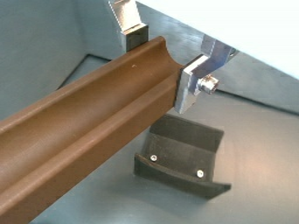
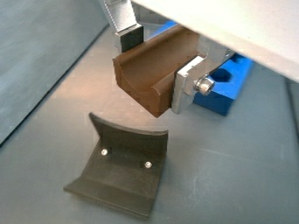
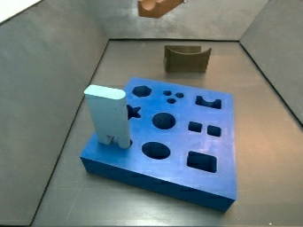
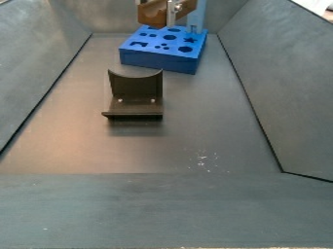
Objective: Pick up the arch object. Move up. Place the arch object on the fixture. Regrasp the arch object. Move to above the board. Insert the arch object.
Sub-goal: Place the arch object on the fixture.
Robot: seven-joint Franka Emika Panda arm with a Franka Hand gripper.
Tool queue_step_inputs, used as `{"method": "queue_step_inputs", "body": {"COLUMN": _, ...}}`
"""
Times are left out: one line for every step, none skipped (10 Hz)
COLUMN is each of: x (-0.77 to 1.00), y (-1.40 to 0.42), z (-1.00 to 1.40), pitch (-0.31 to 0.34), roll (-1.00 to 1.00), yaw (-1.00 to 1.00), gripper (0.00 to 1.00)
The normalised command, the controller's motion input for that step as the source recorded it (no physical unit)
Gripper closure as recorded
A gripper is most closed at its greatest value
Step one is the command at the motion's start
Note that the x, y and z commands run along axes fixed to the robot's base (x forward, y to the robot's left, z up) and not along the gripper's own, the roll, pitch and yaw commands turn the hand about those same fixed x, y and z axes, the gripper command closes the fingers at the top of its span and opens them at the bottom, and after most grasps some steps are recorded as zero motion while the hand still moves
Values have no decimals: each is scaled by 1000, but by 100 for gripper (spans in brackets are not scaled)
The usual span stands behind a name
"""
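We see the gripper [image 2: 163,61] clamped on the arch object [image 1: 93,118], its silver fingers [image 1: 194,77] pressing both sides. At the top of a side view, it hangs above the fixture [image 4: 132,94] and board [image 3: 178,133].

Dull grey floor [image 4: 156,146] between sloping grey walls [image 4: 39,68], unevenly lit.

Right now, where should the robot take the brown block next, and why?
Probably straight down toward the fixture. The gripper is shut on the arch object, held up in the air, and both wrist views show the fixture's empty cradle waiting just beneath it. The board comes later.
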Motion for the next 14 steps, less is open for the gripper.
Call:
{"method": "queue_step_inputs", "body": {"x": -11, "y": -32, "z": 20, "pitch": -19, "roll": 51, "yaw": 1000, "gripper": 100}}
{"method": "queue_step_inputs", "body": {"x": -11, "y": -32, "z": 20, "pitch": -24, "roll": 65, "yaw": 1000, "gripper": 100}}
{"method": "queue_step_inputs", "body": {"x": -11, "y": -29, "z": 20, "pitch": -28, "roll": 75, "yaw": 1000, "gripper": 100}}
{"method": "queue_step_inputs", "body": {"x": 766, "y": 729, "z": -151, "pitch": 193, "roll": -1000, "yaw": 590, "gripper": 100}}
{"method": "queue_step_inputs", "body": {"x": 745, "y": 701, "z": -161, "pitch": 201, "roll": -1000, "yaw": 470, "gripper": 100}}
{"method": "queue_step_inputs", "body": {"x": 659, "y": 514, "z": -100, "pitch": 224, "roll": -1000, "yaw": 372, "gripper": 100}}
{"method": "queue_step_inputs", "body": {"x": 593, "y": 397, "z": -49, "pitch": 245, "roll": -1000, "yaw": 345, "gripper": 100}}
{"method": "queue_step_inputs", "body": {"x": 451, "y": 167, "z": -2, "pitch": 294, "roll": -1000, "yaw": 287, "gripper": 100}}
{"method": "queue_step_inputs", "body": {"x": 348, "y": 98, "z": -11, "pitch": 325, "roll": -1000, "yaw": 248, "gripper": 100}}
{"method": "queue_step_inputs", "body": {"x": 248, "y": 70, "z": -14, "pitch": 356, "roll": -1000, "yaw": 183, "gripper": 100}}
{"method": "queue_step_inputs", "body": {"x": 119, "y": 59, "z": -2, "pitch": 341, "roll": -841, "yaw": 61, "gripper": 100}}
{"method": "queue_step_inputs", "body": {"x": 56, "y": 53, "z": 5, "pitch": 288, "roll": -679, "yaw": -27, "gripper": 100}}
{"method": "queue_step_inputs", "body": {"x": 42, "y": 48, "z": 2, "pitch": 226, "roll": -509, "yaw": -83, "gripper": 100}}
{"method": "queue_step_inputs", "body": {"x": 60, "y": 37, "z": -4, "pitch": 172, "roll": -296, "yaw": -117, "gripper": 100}}
